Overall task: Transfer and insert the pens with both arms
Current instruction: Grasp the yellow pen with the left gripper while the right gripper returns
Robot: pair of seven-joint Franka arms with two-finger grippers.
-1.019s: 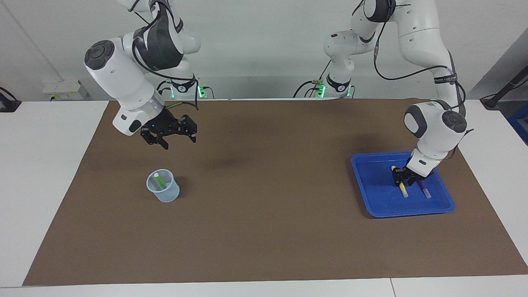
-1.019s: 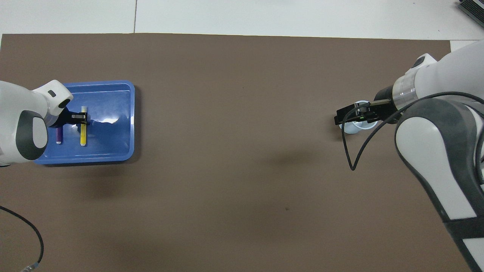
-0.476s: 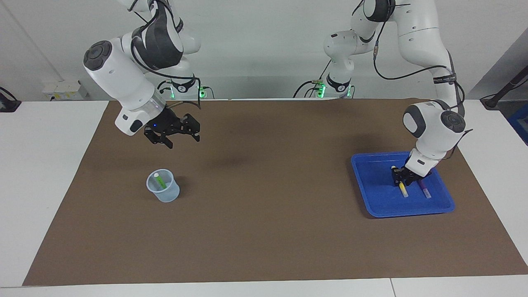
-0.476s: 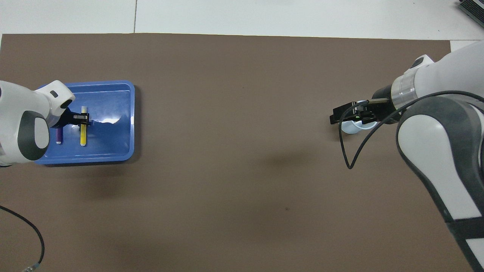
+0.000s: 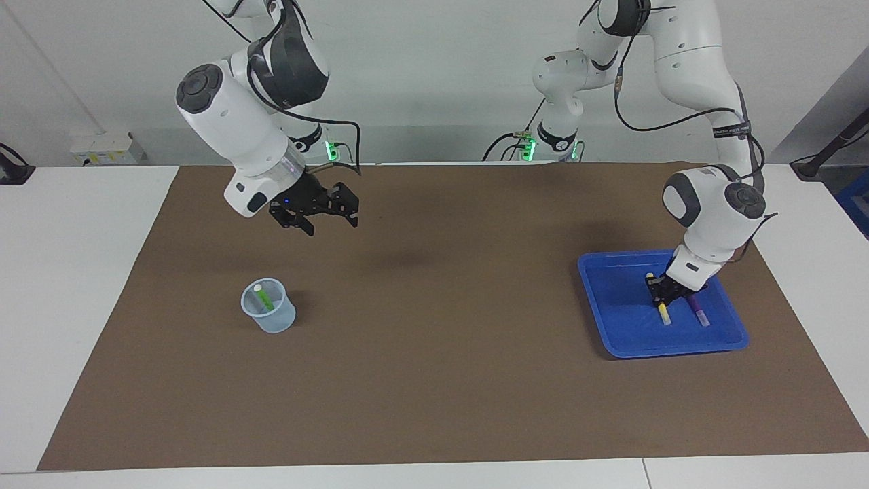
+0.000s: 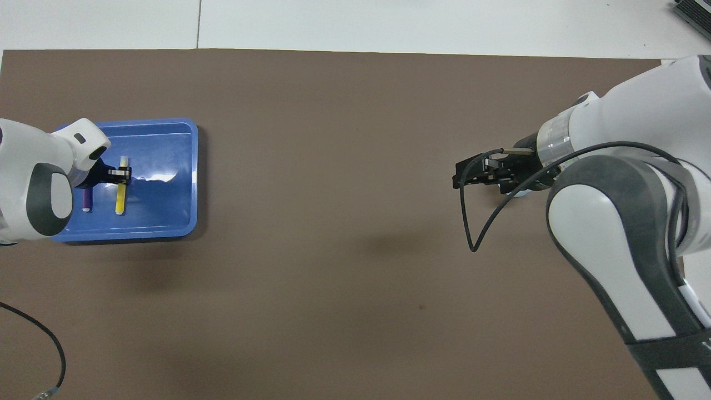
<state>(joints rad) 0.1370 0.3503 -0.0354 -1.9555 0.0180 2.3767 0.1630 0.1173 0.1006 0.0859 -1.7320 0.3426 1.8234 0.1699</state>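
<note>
One of three done. The slim green marker-like pen [image 5: 261, 297] with a pale end stands tilted inside the small translucent plastic cup [image 5: 269, 314]. In the facing view the cup is at about 8 o'clock from the centre of the brown mat [image 5: 434, 380], toward my right arm's end of the table [image 5: 75, 272].

Two pens left. Both lie flat in the shallow blue plastic tray [image 5: 614, 343], at about 4 o'clock from the mat's centre in that view, toward my left arm's end. They lie side by side, not touching: the short yellow pen [image 5: 663, 313] and the short purple pen [image 5: 699, 314].

My left claw [image 5: 660, 297] is down in the tray, fingers closed together onto the yellow pen near its upper half. The pen looks to be lying on the tray floor, so I judge it gripped but not lifted. The purple pen is untouched.

My right claw [image 5: 327, 216] hangs in the air over bare mat, at about 1 o'clock from the cup in the facing view. Its fingers are spread apart and hold nothing, so I judge it ready to receive.

Left to do, by my read: lift yellow, pass it to my right claw, drop it in the cup, then repeat for purple.
</note>
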